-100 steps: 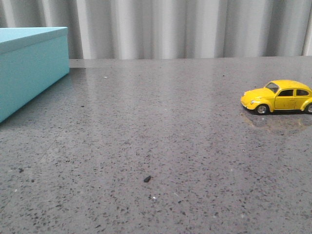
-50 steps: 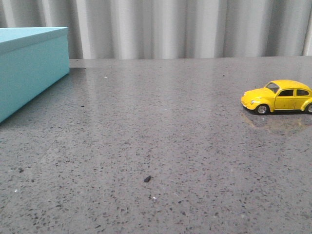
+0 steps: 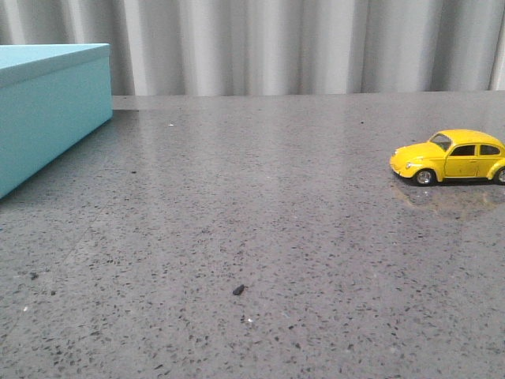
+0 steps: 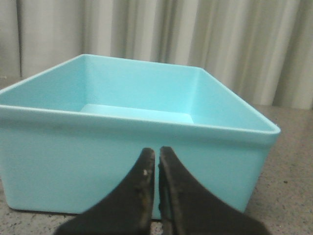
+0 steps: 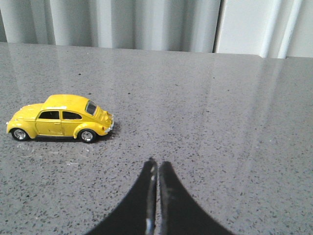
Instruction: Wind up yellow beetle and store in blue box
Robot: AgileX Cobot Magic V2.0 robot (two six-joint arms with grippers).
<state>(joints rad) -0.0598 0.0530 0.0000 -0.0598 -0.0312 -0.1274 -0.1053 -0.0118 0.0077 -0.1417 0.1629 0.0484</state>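
Front view: beetle (image 3: 451,156) sits on the table (image 3: 260,221) at the right edge, well apart from the open box (image 3: 47,110) at far left. Both grippers, left (image 4: 157,161) and right (image 5: 156,169), are closed and empty.

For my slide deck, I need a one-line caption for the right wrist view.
Shut right gripper poised above the grey table, the yellow beetle parked on its wheels, untouched.

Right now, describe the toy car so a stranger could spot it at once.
Start at the grey speckled table with the big blue box at its far left. Look across to the right edge: the toy car stands there alone on its wheels, nose toward the box. It is the only glossy yellow thing, small and rounded like a beetle.
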